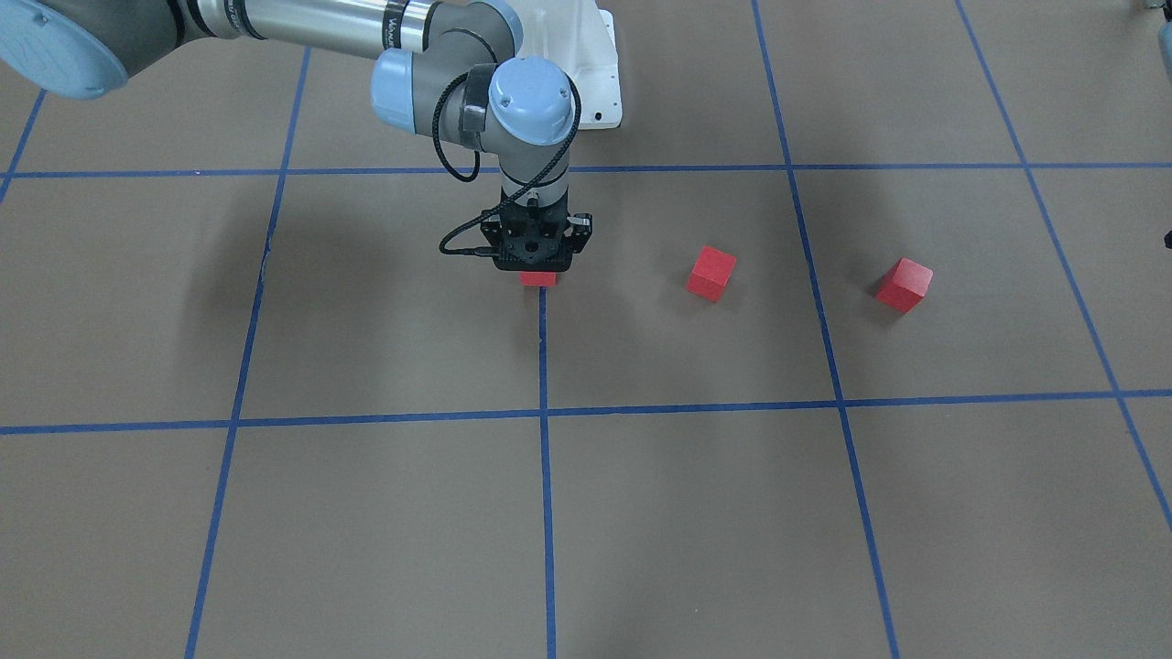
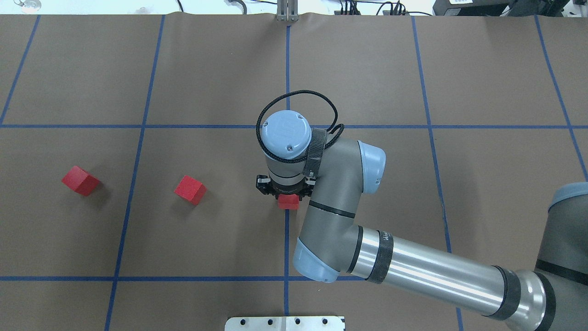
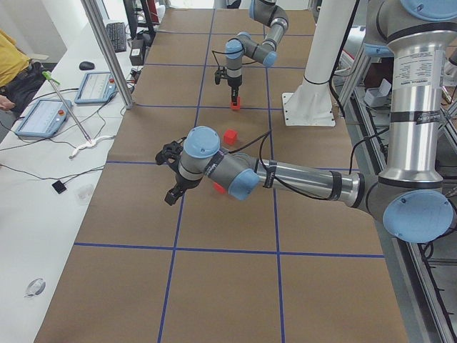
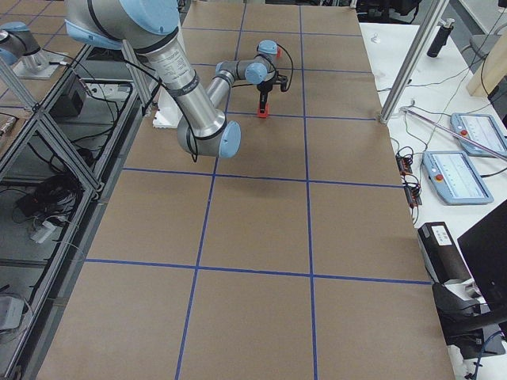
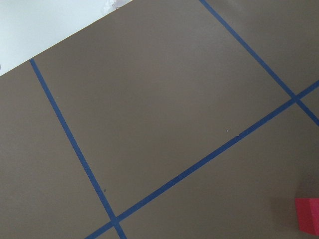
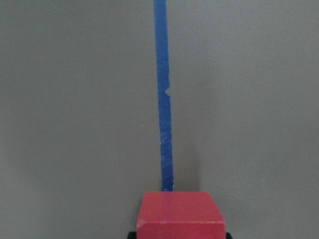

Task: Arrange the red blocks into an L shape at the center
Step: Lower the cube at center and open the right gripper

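Observation:
My right gripper (image 1: 538,267) points straight down at the center, its jaws shut on a red block (image 1: 538,278) that sits at or just above the brown paper on the blue tape line (image 1: 542,348). The overhead view shows the same gripper (image 2: 287,196) and block (image 2: 288,202). In the right wrist view the block (image 6: 179,215) fills the bottom middle. Two more red blocks lie loose on my left side, one nearer (image 2: 189,189) and one farther out (image 2: 81,180). My left gripper (image 3: 168,174) hovers near the farther block; it is wide open.
A white mounting plate (image 2: 285,323) sits at the robot-side table edge. My left arm (image 3: 300,179) stretches high above the table. A side bench with tablets (image 3: 43,114) and an aluminium post (image 3: 107,50) border the far side.

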You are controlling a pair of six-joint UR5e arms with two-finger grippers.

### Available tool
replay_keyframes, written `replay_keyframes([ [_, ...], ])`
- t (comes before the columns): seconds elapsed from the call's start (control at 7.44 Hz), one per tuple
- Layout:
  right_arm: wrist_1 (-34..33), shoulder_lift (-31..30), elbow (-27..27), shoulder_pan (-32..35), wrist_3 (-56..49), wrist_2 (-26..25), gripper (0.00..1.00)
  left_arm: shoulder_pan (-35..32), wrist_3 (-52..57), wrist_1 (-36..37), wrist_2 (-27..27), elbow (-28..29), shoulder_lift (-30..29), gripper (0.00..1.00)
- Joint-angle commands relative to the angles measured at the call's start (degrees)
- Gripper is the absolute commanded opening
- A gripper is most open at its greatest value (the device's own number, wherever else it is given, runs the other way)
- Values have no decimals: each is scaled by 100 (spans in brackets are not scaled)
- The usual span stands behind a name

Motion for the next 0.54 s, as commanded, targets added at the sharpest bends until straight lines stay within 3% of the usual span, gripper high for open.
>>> replay_keyframes([
  [0.0,13,7,0,-6,-1,1,42,0,7,-7,0,25,-7,100],
  [0.4,39,-2,-9,-24,-10,-26,53,0,7,-7,0,51,-7,100],
])
